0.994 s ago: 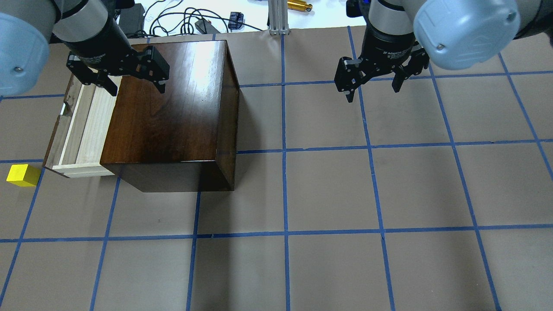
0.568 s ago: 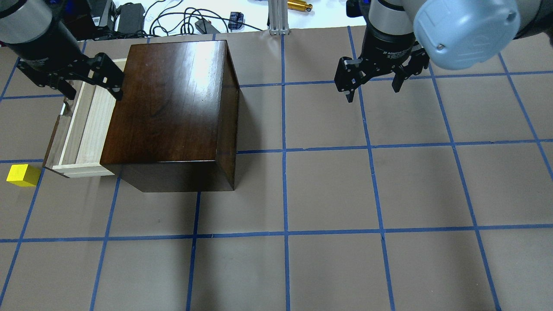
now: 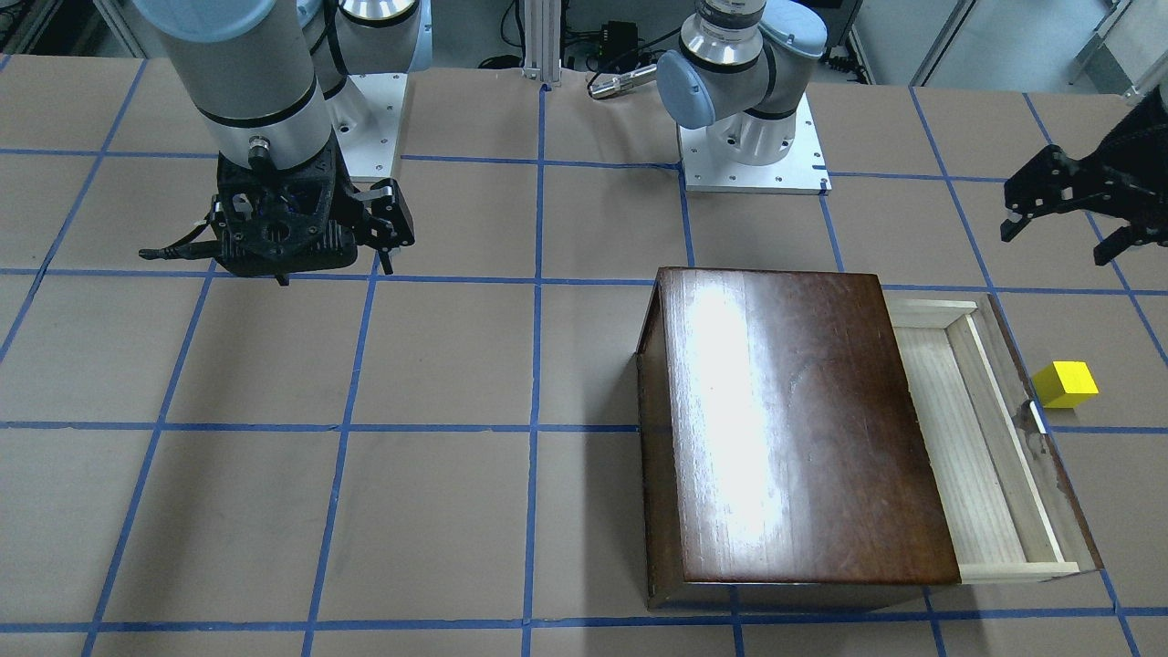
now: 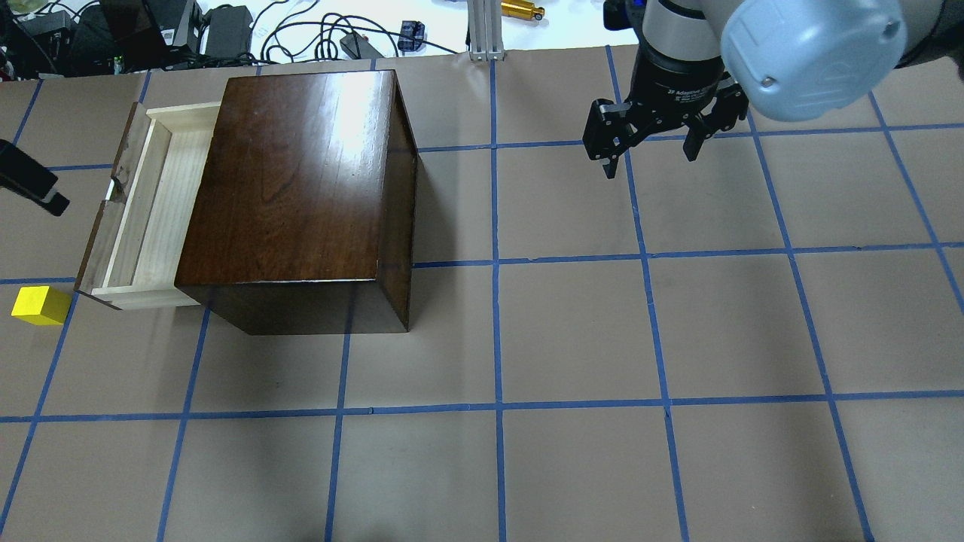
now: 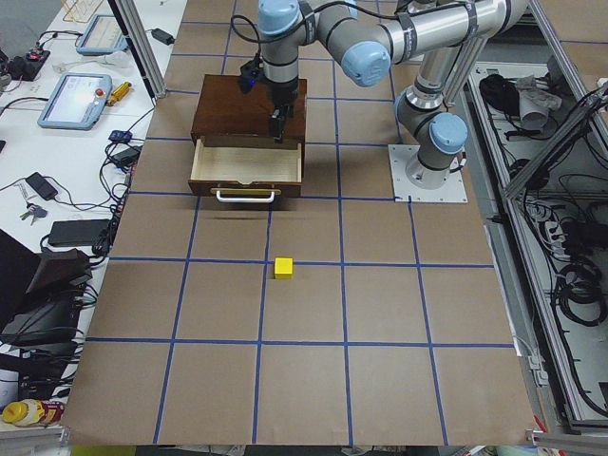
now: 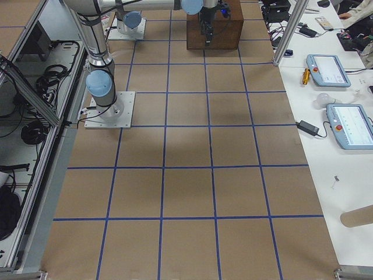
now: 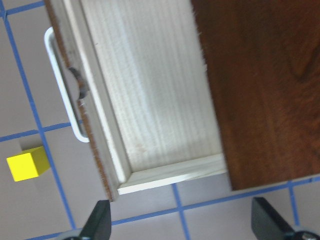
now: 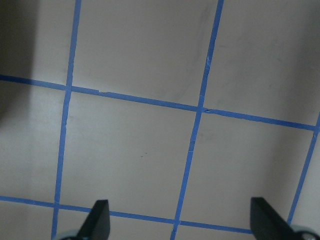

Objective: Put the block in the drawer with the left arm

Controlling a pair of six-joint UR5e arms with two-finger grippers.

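The yellow block (image 4: pixel 41 305) lies on the table just outside the drawer's front corner; it also shows in the front view (image 3: pixel 1065 383) and the left wrist view (image 7: pixel 27 164). The drawer (image 4: pixel 151 211) is pulled out of the dark-brown box (image 4: pixel 301 181) and is empty (image 3: pixel 958 438). My left gripper (image 3: pixel 1054 242) is open and empty, in the air past the drawer's handle side, apart from the block. In the overhead view only one finger (image 4: pixel 34 188) shows at the left edge. My right gripper (image 4: pixel 649 162) is open and empty over bare table.
The drawer's white handle (image 7: pixel 62 85) faces the block. Cables and gear (image 4: pixel 301 34) lie beyond the table's back edge. The two arm bases (image 3: pixel 748 146) stand behind the box. Blue tape lines grid the brown table.
My left gripper has moved left from above the drawer's back end, past the drawer's front, almost out of the overhead view. The right arm, block and drawer have not moved.
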